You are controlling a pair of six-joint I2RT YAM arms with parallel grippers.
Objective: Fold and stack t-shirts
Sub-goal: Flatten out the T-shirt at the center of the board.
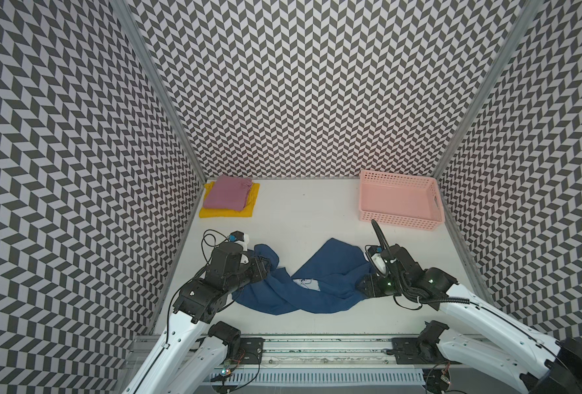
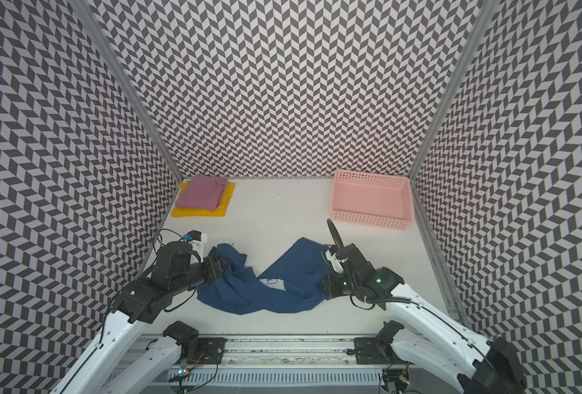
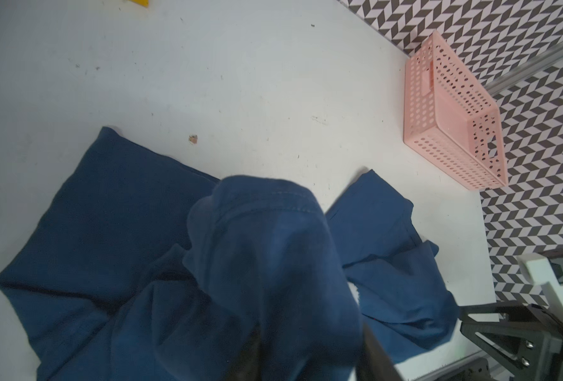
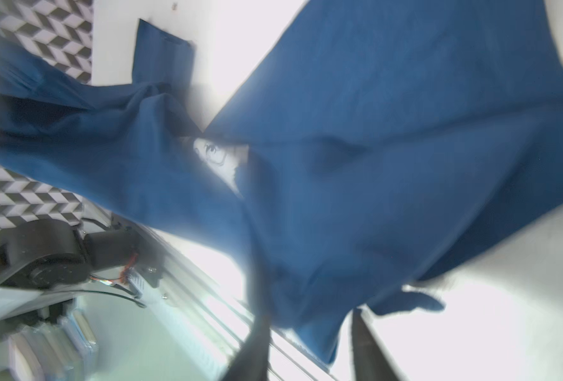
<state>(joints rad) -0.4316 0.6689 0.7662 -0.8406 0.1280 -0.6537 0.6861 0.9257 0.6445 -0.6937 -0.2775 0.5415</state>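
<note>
Your navy t-shirt is lying crumpled near the table's 6 o'clock edge, its ends at your left gripper and right gripper. Both are standing with jaws parted. The mauve-pink t-shirt is sitting on the yellow t-shirt at 11 o'clock.

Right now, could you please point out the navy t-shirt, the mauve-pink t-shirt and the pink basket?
navy t-shirt (image 1: 330, 269), in a top view, on its spread panel.
mauve-pink t-shirt (image 1: 226, 192), in a top view, middle of its folded face.
pink basket (image 2: 371, 221), in a top view, on its near perforated wall.
</note>
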